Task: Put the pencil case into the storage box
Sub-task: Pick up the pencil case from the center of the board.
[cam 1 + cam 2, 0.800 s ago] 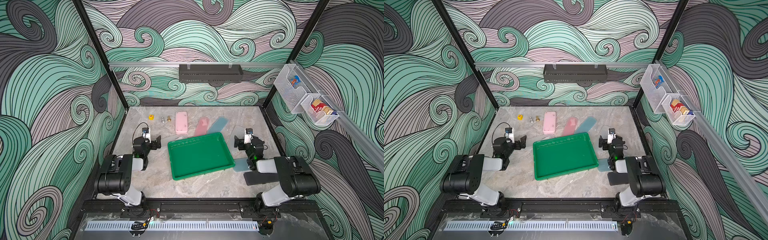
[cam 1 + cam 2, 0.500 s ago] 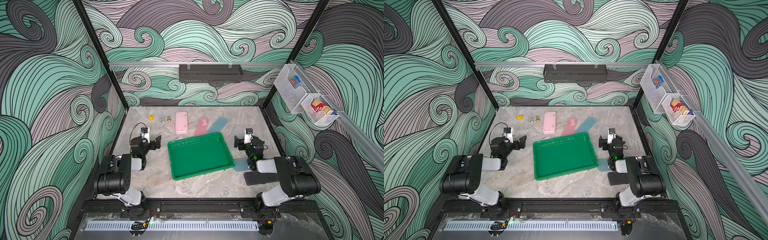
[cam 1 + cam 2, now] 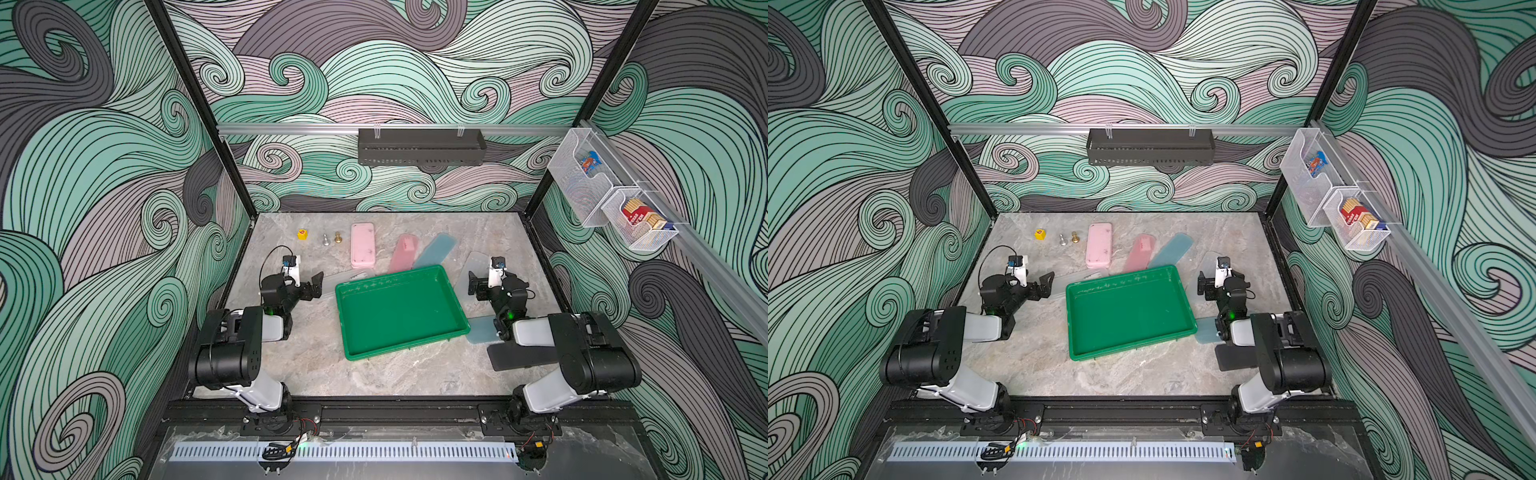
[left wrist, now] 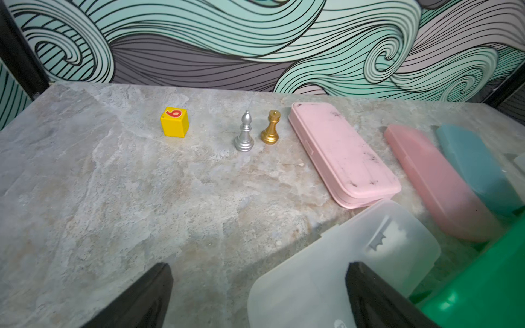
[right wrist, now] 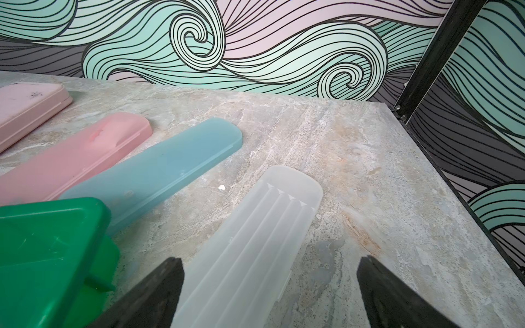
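The green storage box [image 3: 399, 309] [image 3: 1127, 309] lies empty mid-table. Several pencil cases lie around it. Behind it are a wide pink one [image 3: 363, 245] [image 4: 341, 153], a translucent pink one [image 3: 403, 253] [image 5: 74, 159] and a blue one [image 3: 436, 249] [image 5: 159, 170]. A frosted case [image 3: 347, 277] [image 4: 341, 264] lies at the box's far left corner. A ribbed frosted case [image 3: 473, 266] [image 5: 255, 241] lies to its right. My left gripper [image 3: 309, 286] [image 4: 258, 295] is open, low over the near end of the first frosted case. My right gripper [image 3: 478, 286] [image 5: 270, 295] is open over the ribbed one.
A yellow cube [image 3: 303, 234], a silver chess piece [image 4: 244, 133] and a gold one [image 4: 271, 127] stand at the back left. Another bluish case [image 3: 482, 328] and a black one [image 3: 519, 357] lie under my right arm. A black shelf [image 3: 419, 145] and wire baskets [image 3: 606, 195] hang on the walls.
The left gripper shifted very slightly. The right arm and all the cases stayed put.
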### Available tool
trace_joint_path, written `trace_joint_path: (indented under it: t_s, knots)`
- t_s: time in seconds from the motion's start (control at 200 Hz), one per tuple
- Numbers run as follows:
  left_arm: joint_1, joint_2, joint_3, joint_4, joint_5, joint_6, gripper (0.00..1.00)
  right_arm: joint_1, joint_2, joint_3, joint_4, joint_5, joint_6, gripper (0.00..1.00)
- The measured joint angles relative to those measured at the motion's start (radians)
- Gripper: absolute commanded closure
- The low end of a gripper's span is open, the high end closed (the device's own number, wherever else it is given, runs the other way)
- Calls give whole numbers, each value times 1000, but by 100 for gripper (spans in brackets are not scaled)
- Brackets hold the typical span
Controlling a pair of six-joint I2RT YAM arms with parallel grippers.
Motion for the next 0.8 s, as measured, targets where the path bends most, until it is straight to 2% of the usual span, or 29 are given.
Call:
trace_joint_path:
  t_s: [0.115,0.26,0.335,0.395,0.48,0.665,0.8]
  knots:
    - [-20,-51,105,-239,-76,-27,1,6,-27,22,-84,12,1,1]
    - [-37,-143,369,-602,-162,-136,1,20,-105,278,-507,83,59,1]
    - [-41,-169,483,-739,-150,-188,1,23,-140,426,-701,120,105,1]
    - [-55,-179,541,-824,-122,-217,1,23,-186,484,-813,136,135,1]
    - [-102,-182,559,-919,-87,-240,1,23,-273,494,-959,143,179,1]
    - [-303,-182,537,-1109,-58,-242,1,10,-426,432,-1237,121,340,1]
    - [-359,-211,510,-1152,-39,-242,1,8,-557,354,-1353,105,479,1]
